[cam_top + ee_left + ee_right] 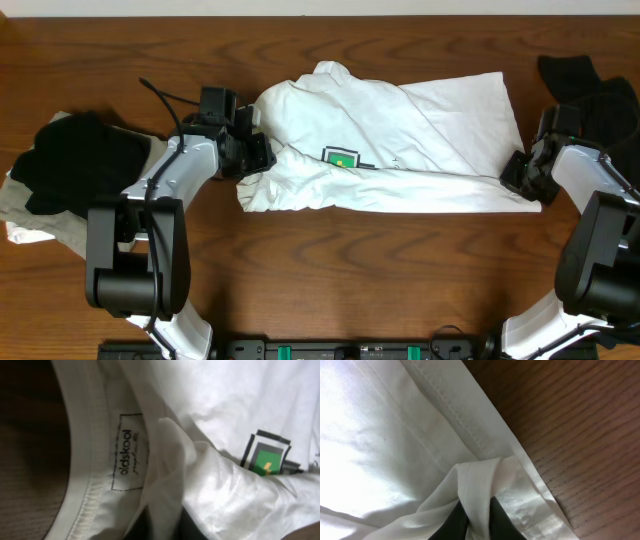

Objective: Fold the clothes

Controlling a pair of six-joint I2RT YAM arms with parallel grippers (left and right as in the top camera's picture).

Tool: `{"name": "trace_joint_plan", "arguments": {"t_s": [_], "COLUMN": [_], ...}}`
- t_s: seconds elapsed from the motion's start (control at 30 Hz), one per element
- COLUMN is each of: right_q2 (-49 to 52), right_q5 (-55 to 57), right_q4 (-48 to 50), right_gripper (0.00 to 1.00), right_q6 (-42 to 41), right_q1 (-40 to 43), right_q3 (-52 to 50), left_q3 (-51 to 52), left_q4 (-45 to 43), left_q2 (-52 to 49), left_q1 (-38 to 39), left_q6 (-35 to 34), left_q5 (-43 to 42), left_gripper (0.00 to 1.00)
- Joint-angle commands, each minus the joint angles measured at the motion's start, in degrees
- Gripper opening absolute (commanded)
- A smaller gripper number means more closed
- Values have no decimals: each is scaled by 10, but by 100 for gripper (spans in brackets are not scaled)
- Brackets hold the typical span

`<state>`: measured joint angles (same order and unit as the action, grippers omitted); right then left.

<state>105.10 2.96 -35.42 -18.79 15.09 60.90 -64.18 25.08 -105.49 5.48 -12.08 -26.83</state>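
- Two grippers, both closed on cloth. The left gripper (pixel 250 152) pinches a raised fold of the white T-shirt (pixel 400 130) at its collar end. In the left wrist view, the fold runs down between the dark fingers (pixel 192 530).
- The right gripper (pixel 520 175) pinches the opposite end at the lower right corner. In the right wrist view, a bunched strip of the stitched hem sits between its fingers (pixel 451 525).
- One white T-shirt lies across the middle of the table (pixel 330 270), stretched between the two grippers, with the collar to the left and the hem to the right.
- The shirt is rumpled and doubled over itself. A long fold runs along the near edge and a diagonal crease crosses the upper half.
- One small green logo (pixel 341 156) with a dark outline sits near the shirt's middle, partly tucked under a fold. The dark print just beside it is too small to read.
- One neck label (pixel 129 452), stitched inside the collar, reads "oldskool".
- Two black garments are in view. The left black garment (pixel 75 160) is heaped at the table's left side, apart from the shirt. The right black garment (pixel 590 85) lies at the far right edge behind the right arm.
- One pale cloth (pixel 35 225) lies under the left black garment, showing at its near edge.
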Motion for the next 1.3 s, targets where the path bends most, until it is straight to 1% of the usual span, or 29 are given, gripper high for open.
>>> {"name": "trace_joint_plan", "arguments": {"t_s": [0.0,0.17,0.3,0.37,0.47,0.6,0.67,0.73,0.8,0.83,0.87,1.0,1.07,1.17,1.2,1.27], "right_q2": [4,4,4,4,4,4,4,4,4,4,4,4,4,4,4,4], "right_q5": [0,0,0,0,0,0,0,0,0,0,0,0,0,0,1,2], "right_q4": [-4,-3,-3,-3,-3,-3,-2,-1,-1,-1,-1,-2,-2,-5,-6,-6], "right_gripper": [12,12,12,12,11,11,11,11,11,11,11,11,11,11,11,11], "right_q6": [6,6,11,11,11,11,11,11,11,11,11,11,11,18,22,22], "right_q1": [2,3,3,3,3,3,3,3,3,3,3,3,3,3,3,3], "right_q3": [-1,-1,-1,-1,-1,-1,-1,-1,-1,-1,-1,-1,-1,-1,-1,-1], "left_q3": [2,-8,-14,-14,-14,-14,-14,-14,-13,-12,-12,-11,-11,-11,-11,-11], "left_q4": [0,-15,-64,-99,-149,-212,-237,-240,-238,-237,-236,-210,-184,-113,-76,-4], "left_q2": [3,14,25,26,26,26,26,26,25,25,25,25,25,29,32,41], "left_q1": [1,1,1,1,1,1,1,2,4,5,7,10,10,9,8,7], "left_q6": [3,3,-38,-57,-61,-85,-97,-97,-96,-96,-96,-95,-75,-26,-6,22], "left_q5": [-34,-124,-165,-165,-164,-164,-165,-164,-164,-162,-160,-160,-160,-160,-149,-96], "left_gripper": [6,6,6,6,6,6,6,7,8,13,24,56,57,51,50,49]}}
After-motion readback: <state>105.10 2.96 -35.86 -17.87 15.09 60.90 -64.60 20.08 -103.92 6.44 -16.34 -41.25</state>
